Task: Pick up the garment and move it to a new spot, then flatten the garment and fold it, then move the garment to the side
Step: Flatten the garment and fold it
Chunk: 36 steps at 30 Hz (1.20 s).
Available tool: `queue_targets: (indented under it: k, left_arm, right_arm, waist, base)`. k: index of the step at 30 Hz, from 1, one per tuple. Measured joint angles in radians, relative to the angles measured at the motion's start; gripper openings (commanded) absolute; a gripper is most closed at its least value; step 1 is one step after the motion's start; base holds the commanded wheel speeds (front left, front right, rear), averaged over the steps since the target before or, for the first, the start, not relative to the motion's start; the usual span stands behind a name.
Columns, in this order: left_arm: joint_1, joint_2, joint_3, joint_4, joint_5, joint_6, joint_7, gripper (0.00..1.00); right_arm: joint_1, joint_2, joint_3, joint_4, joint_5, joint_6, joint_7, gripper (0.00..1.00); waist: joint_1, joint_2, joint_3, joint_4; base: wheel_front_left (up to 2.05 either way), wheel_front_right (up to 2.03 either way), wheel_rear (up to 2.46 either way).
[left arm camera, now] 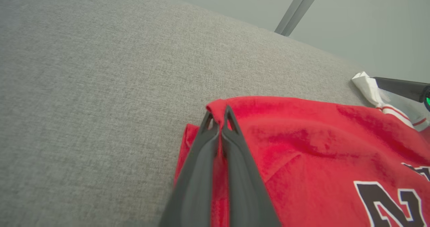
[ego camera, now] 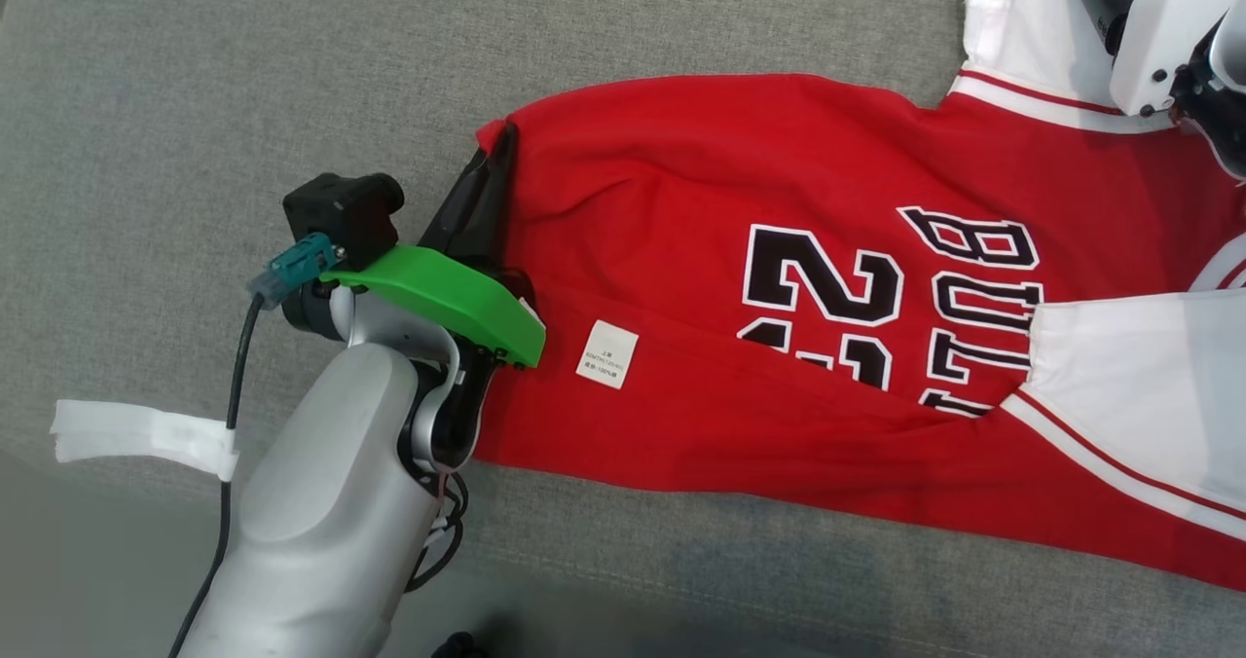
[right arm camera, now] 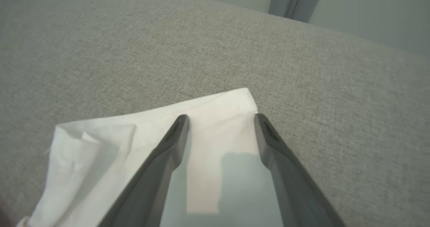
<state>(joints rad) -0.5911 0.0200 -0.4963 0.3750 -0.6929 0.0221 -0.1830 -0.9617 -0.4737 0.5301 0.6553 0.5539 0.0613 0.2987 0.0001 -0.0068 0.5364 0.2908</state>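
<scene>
A red jersey (ego camera: 720, 181) with white sleeves and black-and-white lettering lies spread across the grey cushion (ego camera: 243, 74). My left gripper (ego camera: 492, 157) is shut on the jersey's hem corner at its left end, and in the left wrist view the two fingers (left arm camera: 220, 119) pinch a raised fold of red cloth (left arm camera: 302, 139). My right gripper (right arm camera: 220, 118) stands open just over the white sleeve (right arm camera: 134, 139), one finger on each side of its edge. That arm's pale wrist (ego camera: 1168, 35) sits at the top right of the head view, above the sleeve (ego camera: 1022, 25).
A white strip of tape (ego camera: 136, 434) lies on the cushion near its front edge, left of my left forearm (ego camera: 321, 522). A white care label (ego camera: 606, 353) shows on the jersey's turned-up lower flap. Bare grey cushion stretches to the left and behind the jersey.
</scene>
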Motion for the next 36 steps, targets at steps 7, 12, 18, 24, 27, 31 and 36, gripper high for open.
queue_targets:
  k: [7, 12, 18, 24, 27, 31, 36]
  left_arm:
    - [0.0, 0.0, -0.041, -0.002, -0.031, 0.015, -0.009, 0.0]
    - [0.0, 0.0, -0.06, -0.005, -0.043, 0.024, -0.017, 0.0]
    - [0.0, 0.0, -0.063, -0.002, -0.051, 0.034, -0.024, 0.0]
    - [-0.001, 0.0, -0.059, 0.013, -0.051, 0.045, -0.031, 0.0]
    - [-0.001, 0.0, -0.052, 0.033, -0.051, 0.051, -0.038, 0.0]
    - [-0.001, 0.0, -0.026, 0.052, -0.051, 0.054, -0.038, 0.0]
    - [-0.002, 0.017, -0.003, 0.071, -0.051, 0.055, -0.041, 0.0]
  right_arm:
    - [-0.039, -0.013, 0.002, 0.055, -0.026, -0.003, -0.016, 1.0]
    - [-0.058, -0.016, 0.002, 0.082, -0.026, -0.001, -0.016, 1.0]
    - [-0.074, 0.006, 0.019, 0.102, -0.018, 0.014, -0.016, 0.42]
    - [-0.076, 0.03, 0.041, 0.126, -0.022, 0.029, -0.035, 0.0]
    - [-0.075, 0.034, 0.049, 0.135, -0.023, 0.035, -0.057, 0.0]
    - [-0.075, 0.041, 0.053, 0.139, -0.023, 0.041, -0.106, 0.0]
    - [-0.057, 0.063, 0.053, 0.129, -0.017, 0.053, -0.197, 0.0]
  waist:
    - [0.0, 0.0, 0.006, 0.01]
    - [0.0, 0.0, 0.01, 0.023]
    - [0.0, 0.0, 0.012, 0.027]
    - [-0.0001, 0.0, 0.0, 0.014]
    - [0.0, 0.0, -0.008, 0.004]
    - [0.0, 0.0, -0.022, -0.015]
    - [0.0, 0.0, -0.047, -0.043]
  base:
    - [0.0, 0.0, 0.0]
    - [0.0, 0.0, 0.0]
    - [0.0, 0.0, 0.0]
    - [0.0, 0.0, 0.0]
    - [0.0, 0.0, 0.0]
    - [0.0, 0.0, 0.0]
    - [0.0, 0.0, 0.0]
